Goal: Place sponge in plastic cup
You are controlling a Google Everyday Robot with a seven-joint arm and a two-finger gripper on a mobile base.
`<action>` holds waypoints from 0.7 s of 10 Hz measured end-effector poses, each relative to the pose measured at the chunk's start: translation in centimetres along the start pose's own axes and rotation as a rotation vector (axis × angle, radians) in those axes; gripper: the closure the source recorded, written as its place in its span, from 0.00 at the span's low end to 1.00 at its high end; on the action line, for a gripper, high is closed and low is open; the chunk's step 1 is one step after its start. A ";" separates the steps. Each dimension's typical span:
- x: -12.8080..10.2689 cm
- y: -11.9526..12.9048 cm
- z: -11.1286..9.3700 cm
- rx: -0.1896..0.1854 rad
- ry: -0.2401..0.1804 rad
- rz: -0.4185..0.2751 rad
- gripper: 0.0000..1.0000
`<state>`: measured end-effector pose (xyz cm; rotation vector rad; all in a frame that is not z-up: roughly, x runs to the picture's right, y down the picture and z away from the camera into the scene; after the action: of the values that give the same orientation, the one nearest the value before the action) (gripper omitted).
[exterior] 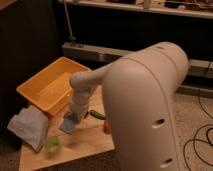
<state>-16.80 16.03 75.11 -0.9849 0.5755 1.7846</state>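
Camera view: claw (73, 118) pinches sponge (68, 124) low over surface (85, 142); release short of plastic cup (52, 144) would miss it.

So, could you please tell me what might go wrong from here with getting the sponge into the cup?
1. The gripper is shut on the sponge near one end, so it could slip out in transit.
2. The plastic cup looks barely wider than the sponge, so it may catch on the rim.
3. The cup sits near the table edge; a nudge could knock it off.
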 end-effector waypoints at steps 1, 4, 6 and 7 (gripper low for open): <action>0.1 0.1 0.5 -0.054 0.033 0.000 1.00; 1.4 1.4 3.3 -0.049 0.147 -0.010 1.00; 2.3 2.5 4.5 -0.025 0.184 -0.017 1.00; 2.7 2.9 4.7 0.000 0.191 -0.014 1.00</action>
<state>-21.71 19.75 75.39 -1.1649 0.6856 1.6885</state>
